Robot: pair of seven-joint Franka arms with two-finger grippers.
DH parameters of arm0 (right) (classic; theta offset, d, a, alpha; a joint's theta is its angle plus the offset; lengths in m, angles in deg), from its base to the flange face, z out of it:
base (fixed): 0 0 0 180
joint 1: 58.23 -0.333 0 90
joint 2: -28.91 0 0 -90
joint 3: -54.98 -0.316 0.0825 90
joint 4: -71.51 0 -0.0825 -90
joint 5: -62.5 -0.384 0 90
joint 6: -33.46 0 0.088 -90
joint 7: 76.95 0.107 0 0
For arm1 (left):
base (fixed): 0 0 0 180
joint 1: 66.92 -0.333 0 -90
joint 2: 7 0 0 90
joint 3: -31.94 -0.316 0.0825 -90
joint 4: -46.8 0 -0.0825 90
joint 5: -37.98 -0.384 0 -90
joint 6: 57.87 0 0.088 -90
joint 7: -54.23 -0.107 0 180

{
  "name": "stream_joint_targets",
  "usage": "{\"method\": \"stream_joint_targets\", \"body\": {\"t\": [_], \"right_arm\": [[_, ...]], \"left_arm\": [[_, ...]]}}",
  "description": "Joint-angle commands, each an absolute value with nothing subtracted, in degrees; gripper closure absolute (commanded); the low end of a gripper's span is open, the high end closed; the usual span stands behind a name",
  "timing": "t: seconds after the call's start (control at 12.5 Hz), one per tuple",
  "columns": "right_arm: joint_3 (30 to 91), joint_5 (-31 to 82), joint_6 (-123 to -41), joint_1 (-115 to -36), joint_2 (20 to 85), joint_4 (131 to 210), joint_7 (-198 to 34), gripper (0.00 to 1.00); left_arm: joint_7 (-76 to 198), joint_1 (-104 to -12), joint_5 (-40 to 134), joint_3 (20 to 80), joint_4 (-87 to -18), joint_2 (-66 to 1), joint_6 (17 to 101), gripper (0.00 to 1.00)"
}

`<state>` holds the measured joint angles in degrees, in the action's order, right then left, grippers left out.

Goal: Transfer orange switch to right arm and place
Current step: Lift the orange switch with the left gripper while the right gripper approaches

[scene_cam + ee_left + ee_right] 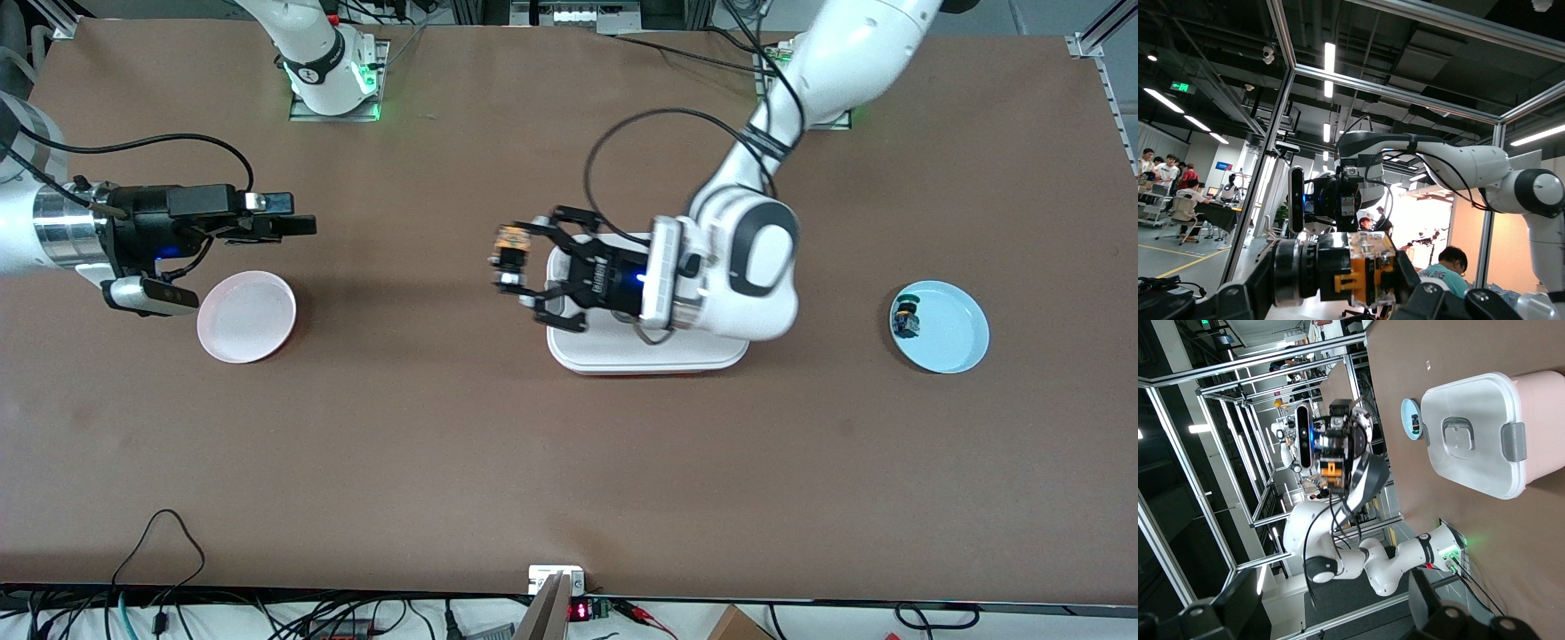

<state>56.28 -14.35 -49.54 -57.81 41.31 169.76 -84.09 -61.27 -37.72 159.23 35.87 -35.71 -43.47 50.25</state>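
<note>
— Gripping what, on your left claw (508, 264)?
— I've got it clamped on the orange switch (509, 238), up over the worktop (444, 427) beside the white box (647, 351).
— And the right claw (298, 222)?
— Fingers apart, hovering above the pink plate (246, 316).

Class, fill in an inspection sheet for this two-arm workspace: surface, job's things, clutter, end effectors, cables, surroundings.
Surface: brown table, flat.
Job's things: orange switch held in the air by the left end effector, off the edge of the white lidded container; pink plate bare.
Clutter: blue plate at the left arm's end holds a dark-capped switch.
End effectors: left shut on the orange switch; right end effector above the table by the pink plate, waiting.
Cables: black cable loops off the left arm; loose leads at the table's near edge.
Surroundings: aluminium frame, people at desks.
</note>
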Motion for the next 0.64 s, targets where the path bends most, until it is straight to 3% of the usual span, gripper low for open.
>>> {"method": "stream_joint_targets", "body": {"t": [0.0, 0.24, 0.56], "right_arm": [[56.3, -18.43, -52.23, -61.29, 41.39, 170.38, -82.67, 0.0], [56.3, -21.44, -54.95, -64.2, 42.19, 170.3, -81.08, 0.0], [56.3, -21.35, -54.61, -64.3, 43.41, 170.38, -80.64, 0.0]], "left_arm": [[-59.67, -31.34, 164.44, 34.75, -32.4, -43.21, 59.69, 1.0], [-58.19, -27.82, 165.15, 34.75, -29.76, -43.13, 69.02, 1.0], [-55.98, -26.84, 164.8, 34.75, -29.05, -43.13, 70.19, 1.0]]}}
